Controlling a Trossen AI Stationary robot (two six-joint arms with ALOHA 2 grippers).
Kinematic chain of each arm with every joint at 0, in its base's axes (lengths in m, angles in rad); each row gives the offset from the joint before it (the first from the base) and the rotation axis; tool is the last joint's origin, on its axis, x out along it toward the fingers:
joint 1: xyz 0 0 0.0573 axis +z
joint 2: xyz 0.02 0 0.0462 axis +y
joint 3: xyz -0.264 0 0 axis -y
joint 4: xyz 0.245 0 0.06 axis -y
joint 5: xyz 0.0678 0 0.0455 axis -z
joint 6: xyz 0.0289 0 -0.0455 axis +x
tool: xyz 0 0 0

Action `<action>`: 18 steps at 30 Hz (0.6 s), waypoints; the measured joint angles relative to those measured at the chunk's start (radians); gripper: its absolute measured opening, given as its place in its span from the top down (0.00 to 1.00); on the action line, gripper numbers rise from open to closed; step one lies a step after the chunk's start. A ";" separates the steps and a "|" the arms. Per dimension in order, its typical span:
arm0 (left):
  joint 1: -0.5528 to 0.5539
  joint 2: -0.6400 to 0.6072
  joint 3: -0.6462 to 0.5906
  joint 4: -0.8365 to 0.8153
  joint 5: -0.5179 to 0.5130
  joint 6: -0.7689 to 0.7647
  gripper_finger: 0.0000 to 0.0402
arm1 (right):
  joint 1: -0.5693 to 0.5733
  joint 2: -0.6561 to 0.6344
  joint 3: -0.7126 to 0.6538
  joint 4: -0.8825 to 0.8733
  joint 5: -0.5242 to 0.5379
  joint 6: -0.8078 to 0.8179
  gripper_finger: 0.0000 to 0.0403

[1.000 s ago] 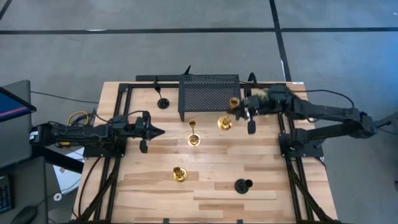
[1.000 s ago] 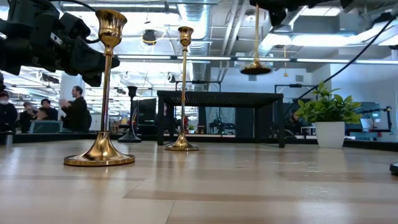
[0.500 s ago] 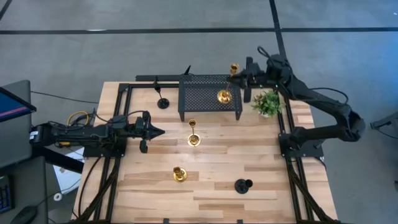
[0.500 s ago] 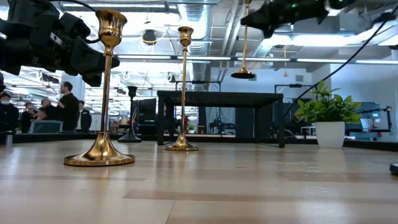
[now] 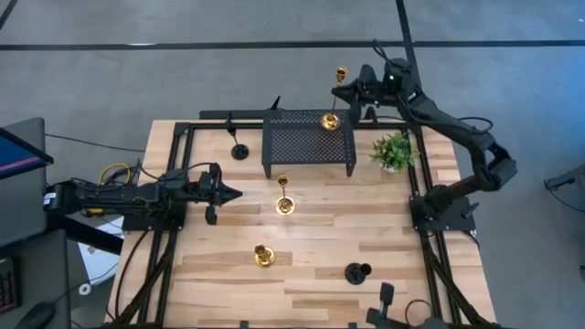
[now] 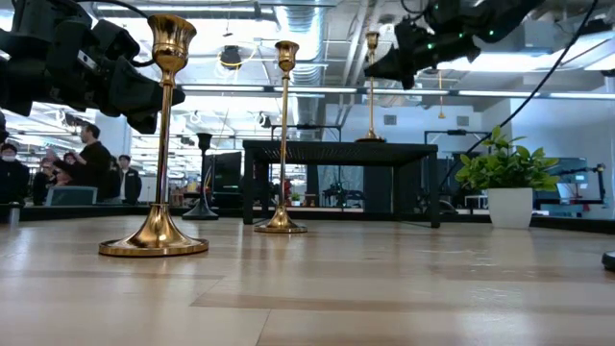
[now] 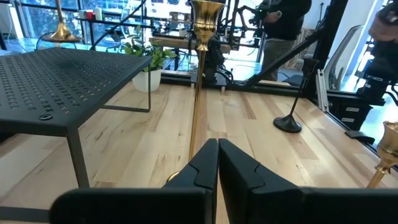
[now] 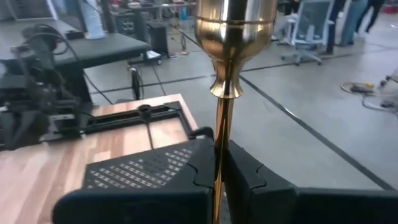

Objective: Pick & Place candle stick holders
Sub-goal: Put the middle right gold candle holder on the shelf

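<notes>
Your wooden table [image 5: 311,265] carries, ahead of the left gripper [image 5: 236,193], a tall gold holder [image 5: 285,206]; also a shorter gold one [image 5: 263,257], two black holders [image 5: 239,151] [image 5: 356,271], the mesh rack [image 5: 308,139] and the plant [image 5: 395,151].

My pincer [image 7: 218,163]: my two dark fingers pressed together, nothing between them.
Ahead of me: a tall gold candlestick [image 7: 198,81], upright on the wooden table [image 7: 249,149], its thin stem rising right behind my fingertips.
To one side: the black mesh rack [image 7: 59,84], a gold holder's base [image 7: 60,31] at its far edge.
Beyond the rack: a small green plant [image 7: 144,57] in a white pot.
Further off: a short black holder [image 7: 290,121] standing on the boards.
At the frame's edge: part of another gold holder [image 7: 387,149].
Background: a person [image 7: 281,22] in dark clothes behind the table.
</notes>
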 joint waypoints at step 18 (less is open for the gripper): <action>0.000 0.000 0.000 0.000 0.000 0.000 0.97 | -0.068 0.016 0.000 -0.006 0.006 0.014 1.00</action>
